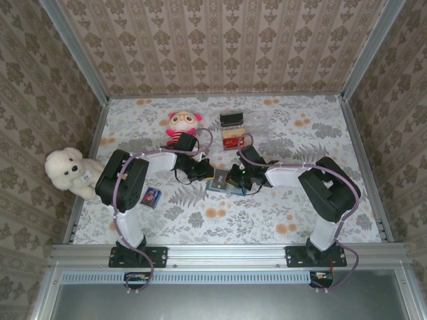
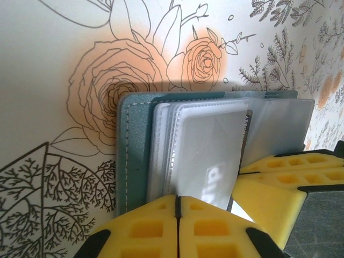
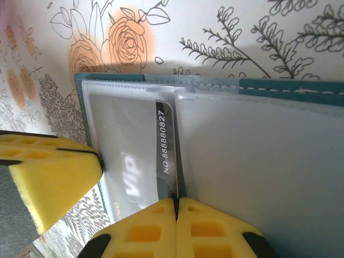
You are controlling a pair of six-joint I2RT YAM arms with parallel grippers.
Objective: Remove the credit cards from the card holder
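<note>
Top external view: finds the card holder flat on the floral table, near the middle, where the two arms meet. Lies opened out, teal cover down, clear sleeves up. Keeps one of the credit cards inside a sleeve, with a dark strip of pale digits and "Vip" print showing through. Meets the left end effector at the sleeves' near edge, yellow pads clenched together; cannot tell whether a sleeve is nipped between them. Meets the right end effector likewise clenched, pads touching right at the card's edge. Places a small blue pack left of the holder, a clear tray behind it, and a white plush dog at the table's left edge.
</note>
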